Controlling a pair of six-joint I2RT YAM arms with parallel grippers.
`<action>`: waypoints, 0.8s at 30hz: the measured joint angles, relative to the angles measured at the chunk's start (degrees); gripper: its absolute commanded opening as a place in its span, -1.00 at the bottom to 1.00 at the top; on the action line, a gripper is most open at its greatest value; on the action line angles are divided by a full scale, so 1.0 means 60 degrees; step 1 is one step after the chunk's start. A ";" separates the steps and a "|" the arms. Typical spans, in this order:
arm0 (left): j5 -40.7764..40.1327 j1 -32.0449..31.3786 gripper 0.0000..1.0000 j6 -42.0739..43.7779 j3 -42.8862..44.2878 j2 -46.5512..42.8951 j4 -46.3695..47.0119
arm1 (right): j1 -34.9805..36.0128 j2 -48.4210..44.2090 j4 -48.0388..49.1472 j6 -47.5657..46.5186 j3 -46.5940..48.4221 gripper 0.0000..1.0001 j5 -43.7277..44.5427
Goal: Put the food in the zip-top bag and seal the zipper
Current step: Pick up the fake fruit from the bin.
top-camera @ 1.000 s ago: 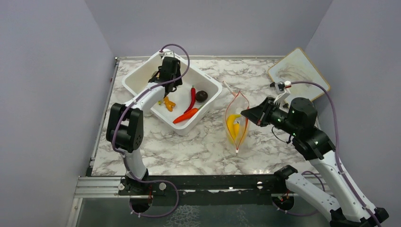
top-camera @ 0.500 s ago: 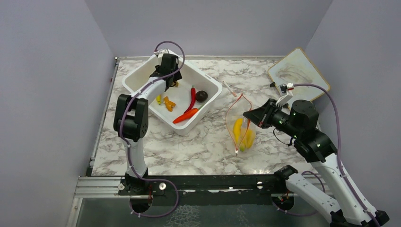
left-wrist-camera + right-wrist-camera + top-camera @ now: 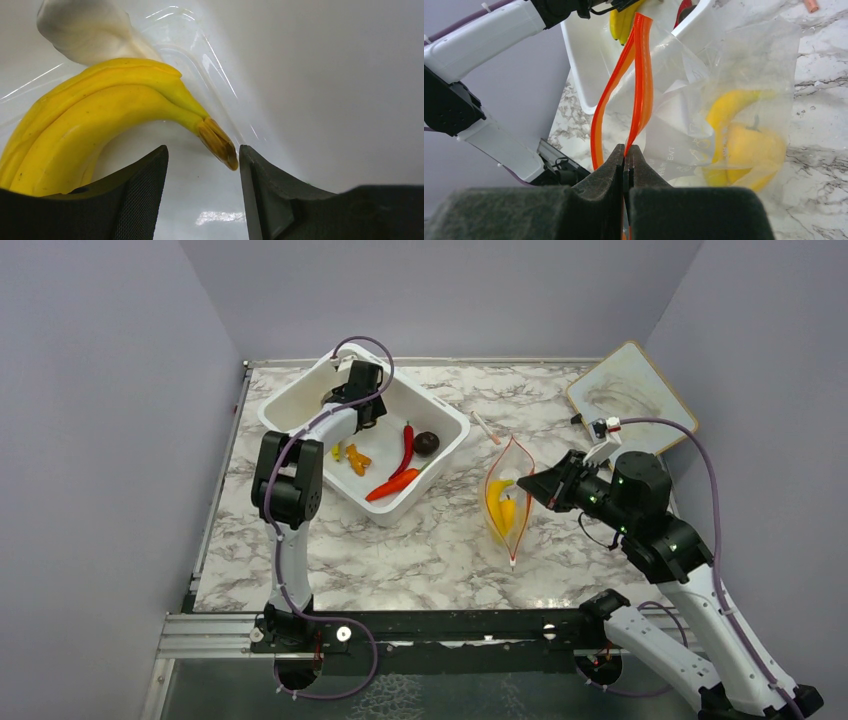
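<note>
Inside the white plastic tub [image 3: 415, 490], your left gripper [image 3: 202, 165] gapes at the yellow toy banana [image 3: 100, 120], seemingly just its stem: it may squirt free. Your right gripper [image 3: 626, 156] pinches the red-orange zipper [image 3: 642, 75] of the clear floppy bag [image 3: 744, 60]; that could slip.

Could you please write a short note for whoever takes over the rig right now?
Left hand: open, down in the white tub, fingers either side of a banana stem, not gripping.
Right hand: shut on the orange zipper strip of the bag, holding the mouth open.
Done: yellow food is in the bag.
Left: the banana, chili, carrot, dark round fruit and orange bits lie in the tub; move the banana over, then seal the zipper.
</note>
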 measured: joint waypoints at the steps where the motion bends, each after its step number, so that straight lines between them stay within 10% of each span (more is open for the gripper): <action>1: -0.0033 0.0000 0.14 0.0000 0.0055 0.0051 -0.0040 | 0.0000 -0.0018 0.0000 -0.0015 0.0000 -0.99 0.0022; 24: -0.0087 0.0000 -0.53 0.0146 0.0765 0.0769 -0.0284 | 0.0000 -0.0248 -0.0018 -0.0025 -0.0047 -0.99 0.0299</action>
